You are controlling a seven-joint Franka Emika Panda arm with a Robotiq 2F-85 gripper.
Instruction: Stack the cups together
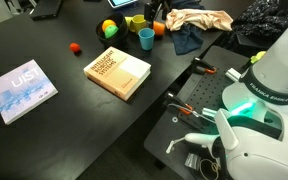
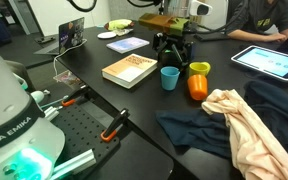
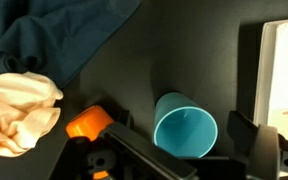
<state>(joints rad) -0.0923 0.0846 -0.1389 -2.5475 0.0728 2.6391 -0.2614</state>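
Nothing stacked yet, all nesting still to do. In an exterior view, centre right of frame: teal cup upright, mouth up, long axis vertical. Yellow-green cup just right of it, also upright. Orange cup below that looks tipped on its side. Gripper hangs above the teal cup, jaws wide, empty.

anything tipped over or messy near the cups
The orange cup seems to lie tipped on its side beside the upright teal cup, and cloths sit crumpled in a heap right next to them.
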